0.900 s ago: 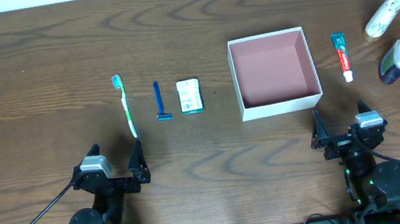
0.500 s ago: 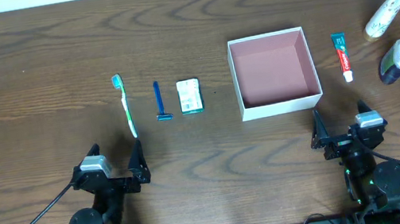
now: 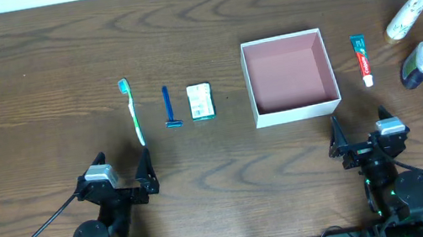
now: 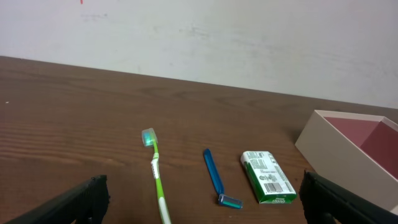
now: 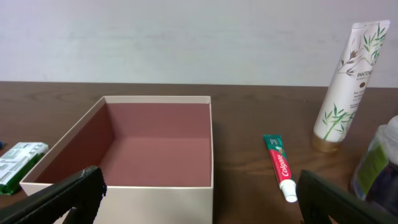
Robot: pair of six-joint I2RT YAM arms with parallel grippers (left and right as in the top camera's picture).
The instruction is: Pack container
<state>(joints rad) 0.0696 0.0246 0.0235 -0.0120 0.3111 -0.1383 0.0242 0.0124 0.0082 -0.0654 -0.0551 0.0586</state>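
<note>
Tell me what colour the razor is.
The razor is blue; the left wrist view shows it best.

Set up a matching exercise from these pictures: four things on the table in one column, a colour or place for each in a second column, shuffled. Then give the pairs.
Things:
1. toothbrush
2. razor
3. toothpaste tube
4. container

Descriptions:
a. red, white and green, lying just right of 4
b. blue, between 1 and the green packet
c. white walls, pink-brown inside, nothing in it
d. green and white, farthest left

Pairs: 1-d, 2-b, 3-a, 4-c.
</note>
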